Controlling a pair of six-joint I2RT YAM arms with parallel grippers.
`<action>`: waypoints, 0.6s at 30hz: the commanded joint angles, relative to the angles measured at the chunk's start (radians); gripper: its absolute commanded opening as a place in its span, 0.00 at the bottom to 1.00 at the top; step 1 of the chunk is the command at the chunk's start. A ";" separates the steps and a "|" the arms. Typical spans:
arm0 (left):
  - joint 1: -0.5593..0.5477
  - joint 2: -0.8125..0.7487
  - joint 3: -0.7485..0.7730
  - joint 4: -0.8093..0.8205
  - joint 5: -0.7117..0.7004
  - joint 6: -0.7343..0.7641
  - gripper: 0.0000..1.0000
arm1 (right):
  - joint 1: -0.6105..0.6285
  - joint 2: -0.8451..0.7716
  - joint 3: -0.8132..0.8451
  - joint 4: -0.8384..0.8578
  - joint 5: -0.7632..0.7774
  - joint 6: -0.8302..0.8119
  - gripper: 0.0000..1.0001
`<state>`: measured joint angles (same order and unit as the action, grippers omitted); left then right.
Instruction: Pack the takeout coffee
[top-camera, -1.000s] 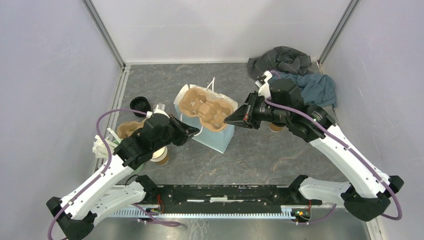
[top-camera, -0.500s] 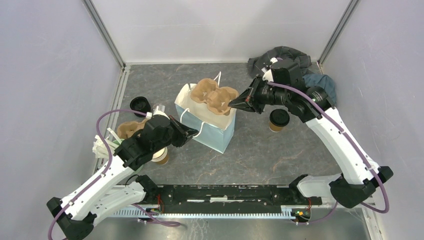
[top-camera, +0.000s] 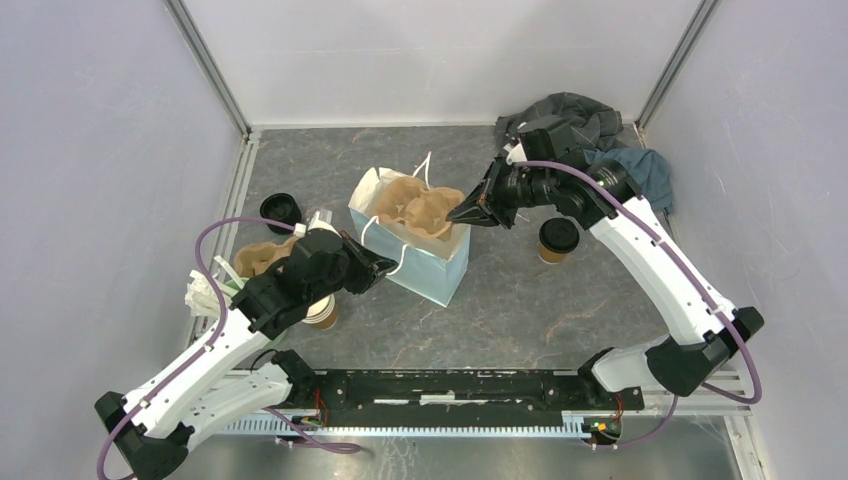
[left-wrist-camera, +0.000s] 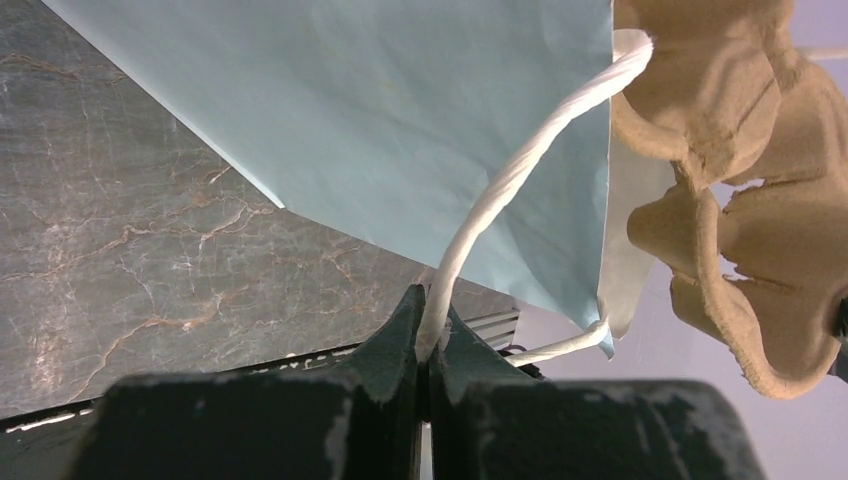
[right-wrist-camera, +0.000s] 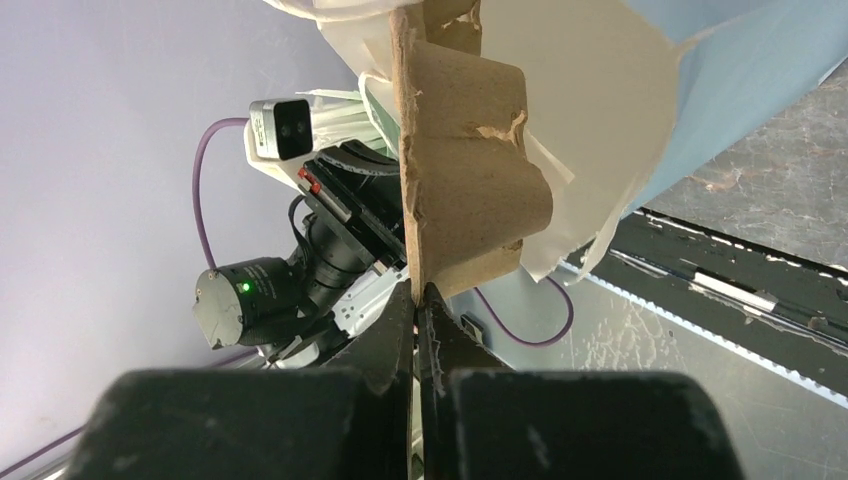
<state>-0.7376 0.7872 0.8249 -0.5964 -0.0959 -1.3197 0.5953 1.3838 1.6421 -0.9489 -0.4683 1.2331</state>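
While the left gripper (left-wrist-camera: 428, 340) pinches the white handle (left-wrist-camera: 505, 185) of the bag (top-camera: 432, 268), likely steadying its mouth, the right gripper (right-wrist-camera: 418, 298) clamps the cardboard carrier (top-camera: 415, 208) there; the takeout coffee (top-camera: 558, 237) stands beside the bag.

We can read no text, label, brand, number or sign in any view. The blue paper bag (top-camera: 432, 268), the cardboard cup carrier (top-camera: 415, 212) and the takeout coffee (top-camera: 557, 238), toward the tabletop's right edge, look plain to us.
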 joint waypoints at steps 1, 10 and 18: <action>-0.005 -0.005 0.000 0.006 -0.015 0.063 0.02 | 0.000 0.040 0.070 0.002 -0.020 -0.001 0.00; -0.005 0.001 -0.003 0.014 -0.015 0.080 0.02 | 0.006 0.096 0.071 0.043 -0.032 0.028 0.00; -0.004 0.015 0.001 0.020 -0.011 0.097 0.02 | 0.015 0.143 0.081 0.089 -0.033 0.039 0.00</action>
<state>-0.7376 0.7998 0.8249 -0.5961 -0.0956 -1.2736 0.6022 1.5127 1.6791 -0.9222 -0.4931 1.2530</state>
